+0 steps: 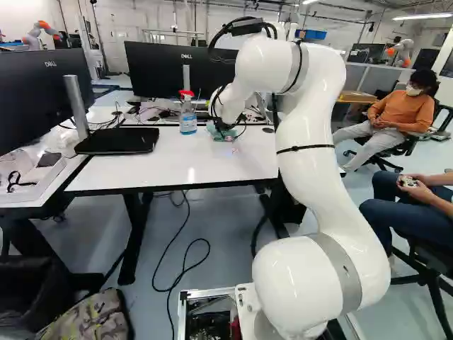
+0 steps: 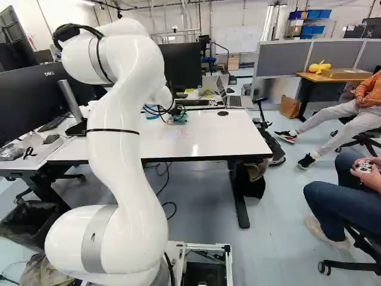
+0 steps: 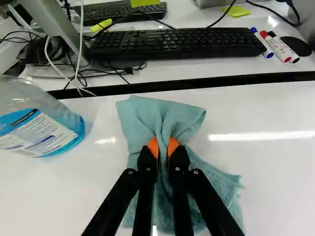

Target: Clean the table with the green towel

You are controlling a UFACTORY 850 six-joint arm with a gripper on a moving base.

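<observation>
In the left base view my gripper (image 1: 225, 130) is low over the far part of the white table (image 1: 185, 164), at the green towel (image 1: 232, 136). The wrist view shows the gripper (image 3: 163, 147) shut on the towel (image 3: 142, 114), with a bunched fold pinched between its orange pads. The rest of the towel spreads out ahead of the fingers and under them, lying on the tabletop. A spray bottle (image 1: 187, 117) with a red top and blue liquid stands beside the towel; the wrist view shows its lower part.
Beyond the table's far edge are a keyboard (image 3: 177, 43), several markers (image 3: 278, 46), cables and a black monitor (image 1: 157, 69). Another monitor (image 1: 44, 92) stands at the left of the left base view. A seated person's legs (image 2: 333, 199) are right of the table.
</observation>
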